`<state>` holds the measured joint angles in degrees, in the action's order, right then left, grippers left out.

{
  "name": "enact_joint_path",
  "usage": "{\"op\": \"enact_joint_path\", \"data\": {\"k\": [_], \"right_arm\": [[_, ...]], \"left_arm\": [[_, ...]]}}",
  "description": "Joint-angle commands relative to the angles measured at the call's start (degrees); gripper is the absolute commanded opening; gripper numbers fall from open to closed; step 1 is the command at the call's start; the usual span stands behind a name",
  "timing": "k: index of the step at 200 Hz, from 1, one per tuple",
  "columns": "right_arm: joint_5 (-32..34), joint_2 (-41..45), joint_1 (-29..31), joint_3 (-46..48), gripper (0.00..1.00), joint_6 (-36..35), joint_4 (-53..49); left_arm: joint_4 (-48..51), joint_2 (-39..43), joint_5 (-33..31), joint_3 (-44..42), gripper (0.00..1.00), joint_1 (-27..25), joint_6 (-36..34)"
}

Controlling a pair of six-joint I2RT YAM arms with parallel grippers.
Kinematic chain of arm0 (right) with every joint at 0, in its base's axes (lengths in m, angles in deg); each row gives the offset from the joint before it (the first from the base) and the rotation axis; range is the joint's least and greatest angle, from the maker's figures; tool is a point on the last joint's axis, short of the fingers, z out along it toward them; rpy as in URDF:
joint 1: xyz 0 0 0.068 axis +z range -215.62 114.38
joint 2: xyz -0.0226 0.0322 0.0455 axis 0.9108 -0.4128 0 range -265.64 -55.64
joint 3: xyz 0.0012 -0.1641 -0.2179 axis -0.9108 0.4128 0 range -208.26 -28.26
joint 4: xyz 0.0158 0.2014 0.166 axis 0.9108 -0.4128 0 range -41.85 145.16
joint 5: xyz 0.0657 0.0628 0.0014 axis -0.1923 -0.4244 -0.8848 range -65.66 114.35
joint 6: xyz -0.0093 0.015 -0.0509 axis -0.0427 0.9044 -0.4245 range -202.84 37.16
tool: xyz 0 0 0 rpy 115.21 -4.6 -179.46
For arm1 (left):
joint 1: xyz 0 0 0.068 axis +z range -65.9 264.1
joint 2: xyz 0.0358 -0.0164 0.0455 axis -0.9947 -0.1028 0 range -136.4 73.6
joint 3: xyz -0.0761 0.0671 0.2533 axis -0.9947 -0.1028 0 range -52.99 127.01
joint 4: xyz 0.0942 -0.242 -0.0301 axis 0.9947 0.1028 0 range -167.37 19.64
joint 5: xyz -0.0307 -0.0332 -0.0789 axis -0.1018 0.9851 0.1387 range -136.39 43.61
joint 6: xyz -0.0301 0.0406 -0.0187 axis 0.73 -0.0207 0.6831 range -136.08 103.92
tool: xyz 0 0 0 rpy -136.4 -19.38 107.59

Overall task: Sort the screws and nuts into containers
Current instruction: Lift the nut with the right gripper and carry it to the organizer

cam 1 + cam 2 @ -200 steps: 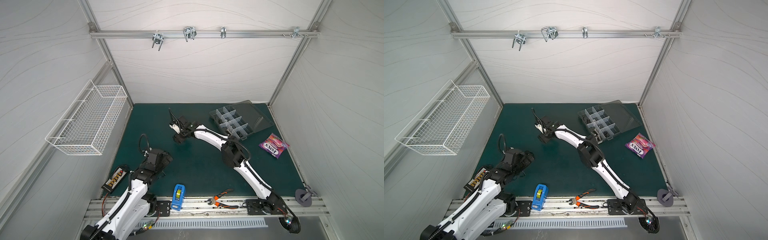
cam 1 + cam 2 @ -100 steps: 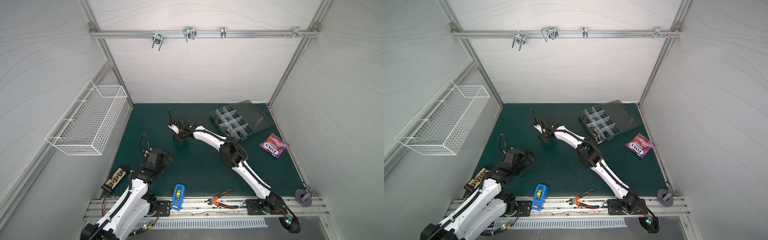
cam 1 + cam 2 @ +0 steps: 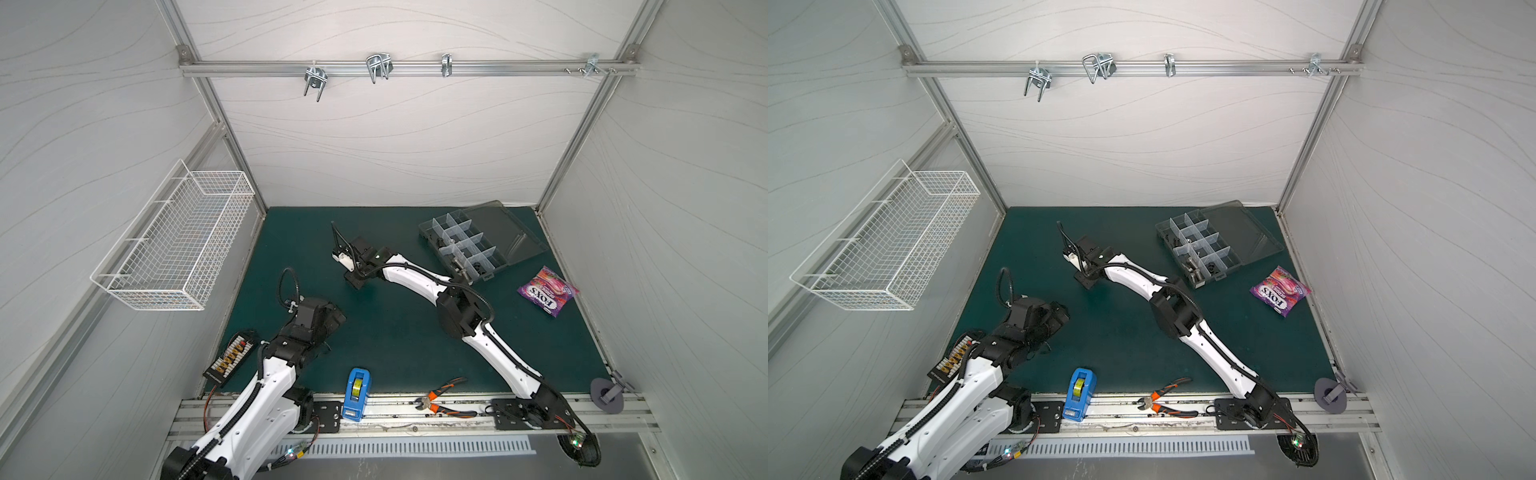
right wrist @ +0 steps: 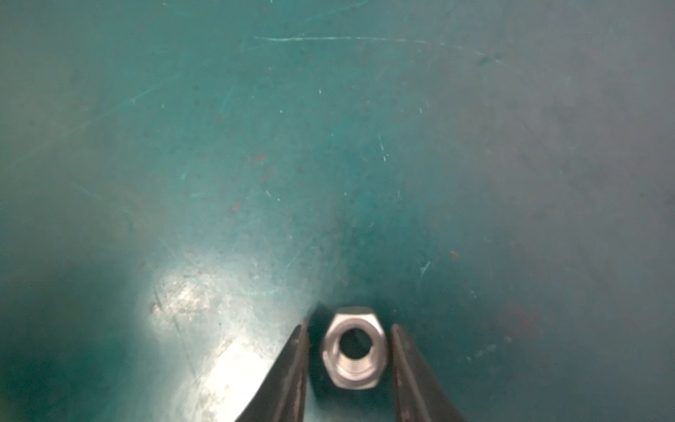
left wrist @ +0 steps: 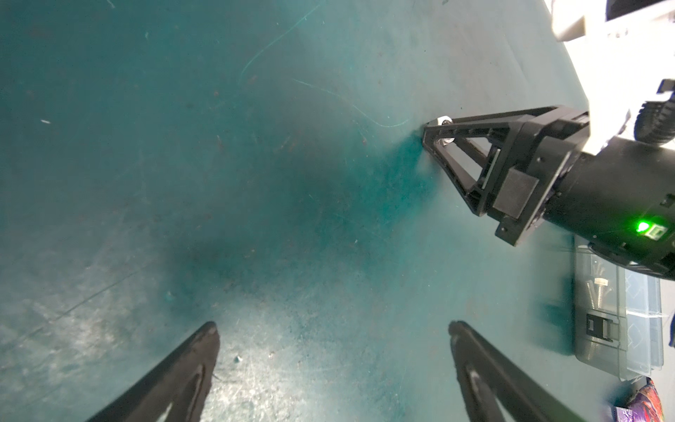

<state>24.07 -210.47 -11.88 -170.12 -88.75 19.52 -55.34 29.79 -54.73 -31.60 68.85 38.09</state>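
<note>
Your right gripper [image 4: 350, 326] has moved slightly left and toward the front, left of the organizer box [image 3: 462, 245]; jaws narrowly apart around silver nut [image 4: 378, 352], not clamped; left gripper [image 5: 334, 329] unchanged, spread wide.

— What do the arms look like?
— Left arm [image 3: 270, 386] and right arm [image 3: 415, 279]: white shells, black joints, black ribbed cable [image 3: 284, 282] looping outside.
— And the ends?
— Black open-truss fingers [image 5: 493, 118], a green light [image 5: 643, 226] on the right wrist, black base plates [image 3: 505, 417] at six o'clock.

Silver hexagonal metal nut [image 4: 353, 349]; scratched teal tabletop [image 4: 328, 146]; blue plastic tape dispenser [image 3: 356, 394]; purple-pink glossy sweet packet [image 3: 547, 291]; white wire basket [image 3: 178, 245].
</note>
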Motion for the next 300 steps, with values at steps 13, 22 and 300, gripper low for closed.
{"op": "enact_joint_path", "data": {"k": [13,22,300], "right_arm": [[-0.50,-2.94,0.50,-0.78,0.30,-0.87,-3.47],[-0.50,-3.00,0.54,-0.79,0.27,-0.86,-3.64],[4.87,31.54,-16.42,29.10,0.00,9.25,-0.62]], "left_arm": [[-0.60,0.99,-0.89,0.14,0.99,0.37,-0.14],[-0.62,0.94,-0.98,0.13,0.99,0.39,-0.12],[-0.78,1.02,-0.94,0.32,0.99,0.39,-0.48]]}}
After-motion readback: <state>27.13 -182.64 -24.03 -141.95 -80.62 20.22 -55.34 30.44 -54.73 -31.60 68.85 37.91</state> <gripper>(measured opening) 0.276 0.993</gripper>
